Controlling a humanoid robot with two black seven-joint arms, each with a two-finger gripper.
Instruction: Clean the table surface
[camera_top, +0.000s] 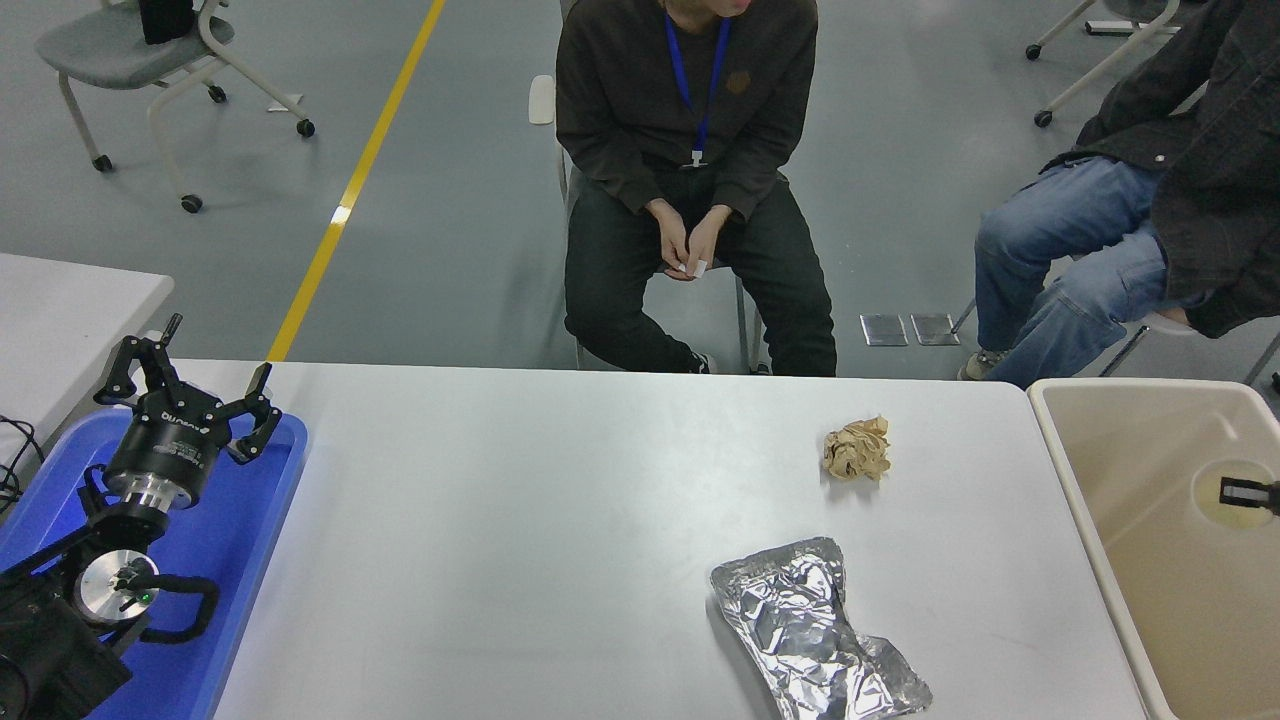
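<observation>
The table surface (520, 500) is a wide white-grey top. On it lie a crumpled brown paper ball (857, 448) at the right and a crumpled sheet of foil (815, 630) near the front edge. My right gripper (1248, 492) reaches in from the right edge, low inside the beige bin (1070, 470). It is shut on the rim of a pale paper cup (1215, 490), whose mouth faces up. My left gripper (185, 395) is parked at the lower left over the blue tray (240, 560), with its fingers spread open.
A person sits on a chair just beyond the table's far edge, hands together. A second person in jeans sits at the upper right. A smaller white table (60, 310) stands at the left. Wheeled chairs stand on the floor behind.
</observation>
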